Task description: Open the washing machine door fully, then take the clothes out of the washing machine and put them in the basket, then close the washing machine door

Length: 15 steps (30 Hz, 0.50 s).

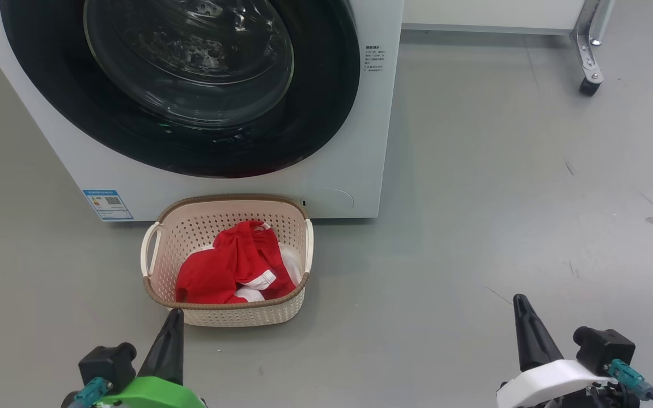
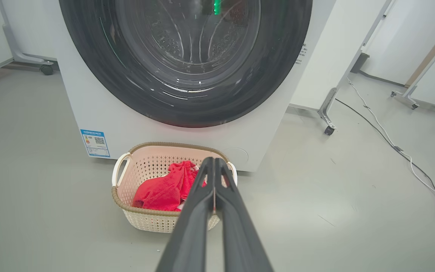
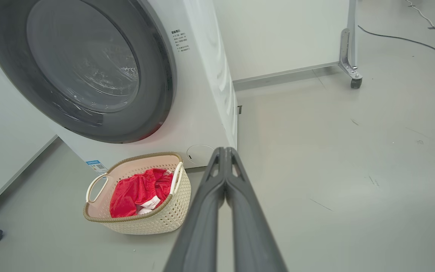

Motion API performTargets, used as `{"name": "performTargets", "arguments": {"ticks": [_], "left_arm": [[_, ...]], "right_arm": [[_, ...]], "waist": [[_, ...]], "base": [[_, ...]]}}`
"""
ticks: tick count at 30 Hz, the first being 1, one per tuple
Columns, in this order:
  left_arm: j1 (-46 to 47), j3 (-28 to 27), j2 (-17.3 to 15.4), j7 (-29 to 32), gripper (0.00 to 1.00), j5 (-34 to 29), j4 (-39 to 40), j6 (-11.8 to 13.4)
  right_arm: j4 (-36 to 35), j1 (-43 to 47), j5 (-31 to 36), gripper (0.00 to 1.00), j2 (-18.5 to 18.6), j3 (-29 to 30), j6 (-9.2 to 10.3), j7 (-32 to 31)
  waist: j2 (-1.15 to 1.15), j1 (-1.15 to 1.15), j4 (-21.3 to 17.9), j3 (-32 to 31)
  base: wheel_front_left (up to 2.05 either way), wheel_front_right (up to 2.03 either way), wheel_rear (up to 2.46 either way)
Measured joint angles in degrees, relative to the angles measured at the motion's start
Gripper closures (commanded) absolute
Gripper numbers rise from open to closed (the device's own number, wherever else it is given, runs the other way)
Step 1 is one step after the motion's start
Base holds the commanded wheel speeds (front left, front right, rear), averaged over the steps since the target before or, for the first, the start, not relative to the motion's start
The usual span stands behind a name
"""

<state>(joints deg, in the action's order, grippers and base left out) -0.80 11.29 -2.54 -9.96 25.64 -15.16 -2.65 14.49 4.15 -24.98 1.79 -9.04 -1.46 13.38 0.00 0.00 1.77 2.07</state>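
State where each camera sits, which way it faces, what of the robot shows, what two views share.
Head view: on the head, looking down at big white washing machine, cream perforated plastic basket; left gripper, right gripper.
Left wrist view: on that wrist, faces glossy black round door; own shut fingers.
Right wrist view: likewise, faces machine obliquely; own shut fingers.
Wrist views share red fabric clothes in basket.

A lab-like test room: beside the washing machine (image 1: 355, 170) stand wheeled white partitions (image 2: 346, 56) (cables (image 2: 391, 145) trail over bare grey floor (image 1: 502, 198)).
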Motion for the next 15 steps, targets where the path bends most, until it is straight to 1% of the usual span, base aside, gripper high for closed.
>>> {"name": "performTargets", "arguments": {"ticks": [3,15], "left_arm": [[0.0,-0.3,0.0,0.4,1.00,2.7,0.0,-0.2],[0.1,-2.4,0.1,2.9,1.00,11.4,0.0,-0.7]], "right_arm": [[-0.1,0.0,-3.1,1.00,0.0,0.6,-0.02,-0.6],[-0.3,-0.2,-12.1,1.00,0.1,2.5,-0.51,-3.0]], "waist": [[0.00,0.00,-0.1,-0.1],[0.00,0.00,-0.3,-0.3]], "base": [[0.00,0.00,0.00],[0.00,0.00,0.00]]}}
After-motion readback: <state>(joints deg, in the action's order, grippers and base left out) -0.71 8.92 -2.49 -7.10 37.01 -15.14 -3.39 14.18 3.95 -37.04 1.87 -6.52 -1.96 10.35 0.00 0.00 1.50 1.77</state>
